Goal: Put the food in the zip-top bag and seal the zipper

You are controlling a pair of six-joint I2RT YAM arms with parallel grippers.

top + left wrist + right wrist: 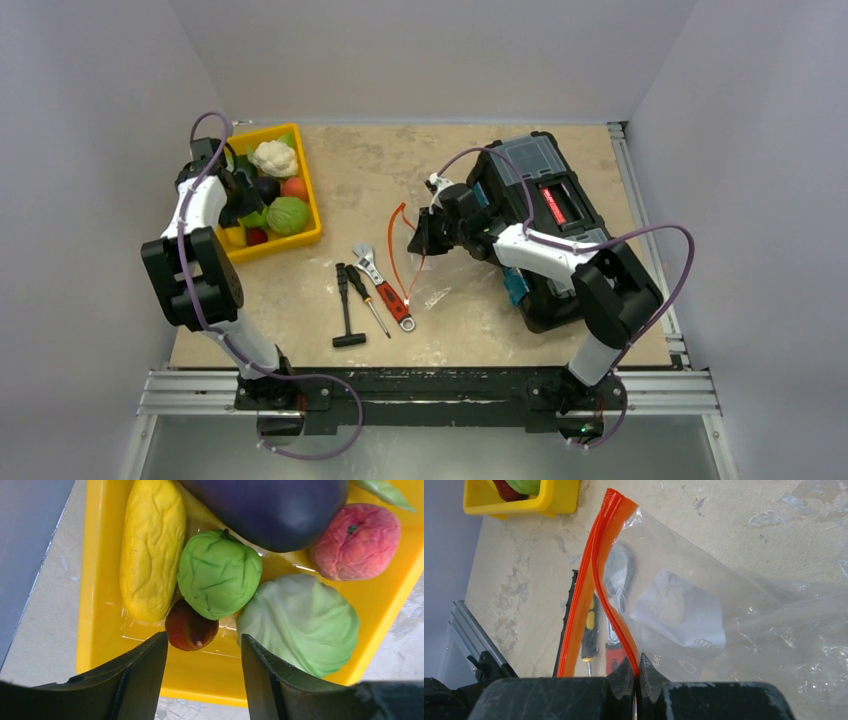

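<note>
Over the yellow tray at far left, the left arm folds back on itself, left gripper pointing down. Its black fingers are spread with nothing between them, just short of a small dark-red fruit. Around that fruit lie a wrinkled yellow piece, a creased green piece and a glossy purple eggplant.

Right arm reaches to mid-table. Right gripper is pinched tight on the zipper, a ribbed red-orange strip curving upward. The zip-top bag is crinkly clear film with a whitish label. It seems to trail onto the table, but contact is unclear.
</note>
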